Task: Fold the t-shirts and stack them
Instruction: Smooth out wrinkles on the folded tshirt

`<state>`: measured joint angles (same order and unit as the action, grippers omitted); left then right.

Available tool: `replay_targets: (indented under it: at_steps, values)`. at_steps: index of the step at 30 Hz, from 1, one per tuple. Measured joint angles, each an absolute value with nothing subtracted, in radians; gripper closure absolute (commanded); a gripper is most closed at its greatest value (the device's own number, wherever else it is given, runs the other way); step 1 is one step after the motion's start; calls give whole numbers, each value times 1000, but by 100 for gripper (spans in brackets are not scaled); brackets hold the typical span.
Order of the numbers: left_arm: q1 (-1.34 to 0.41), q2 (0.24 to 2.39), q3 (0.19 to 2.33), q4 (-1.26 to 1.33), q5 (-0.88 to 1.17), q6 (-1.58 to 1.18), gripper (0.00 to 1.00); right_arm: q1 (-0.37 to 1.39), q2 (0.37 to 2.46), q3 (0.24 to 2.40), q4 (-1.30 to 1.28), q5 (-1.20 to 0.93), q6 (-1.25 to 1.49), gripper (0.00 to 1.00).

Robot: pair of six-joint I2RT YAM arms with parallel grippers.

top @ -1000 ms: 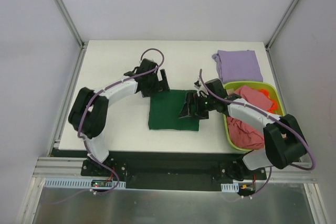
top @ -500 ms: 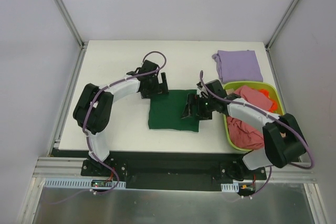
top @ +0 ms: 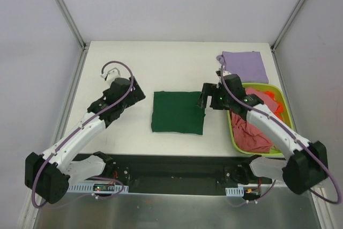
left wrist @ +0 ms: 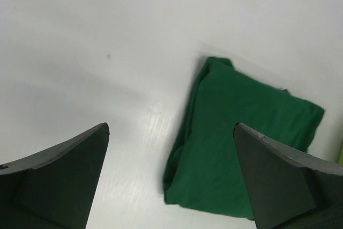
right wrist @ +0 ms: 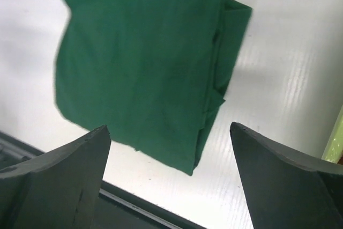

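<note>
A wide stretch of bare table (top: 177, 65) is being left open behind the folded green shirt (top: 177, 112), and room is also being offered at the far left corner. The middle of the table is being taken up by that shirt, lying flat and low. A strip of bare surface is being left between the shirt's left edge and the left gripper (top: 134, 90), jaws wide apart. The shirt's right edge is being crowded by the right gripper (top: 206, 96), likewise spread wide. The right side is being blocked by the basket (top: 231, 127), heaped with red cloth (top: 252, 132), and the far right corner is being covered by the lilac shirt (top: 244, 67).
</note>
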<state>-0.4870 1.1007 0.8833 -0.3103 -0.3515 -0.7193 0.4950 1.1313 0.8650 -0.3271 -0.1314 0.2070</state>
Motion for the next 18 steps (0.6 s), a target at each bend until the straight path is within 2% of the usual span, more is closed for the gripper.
replay_targets:
  at_steps: [7, 14, 18]
  values:
    - [-487, 918, 660, -386, -410, -788, 1, 494, 1435, 968, -373, -80, 219, 4]
    - [-487, 916, 638, -404, -421, -795, 1, 500, 1654, 1026, -368, -52, 282, 1]
    - [-487, 937, 638, -403, -421, -795, 1, 514, 1705, 1032, -356, -56, 309, 9]
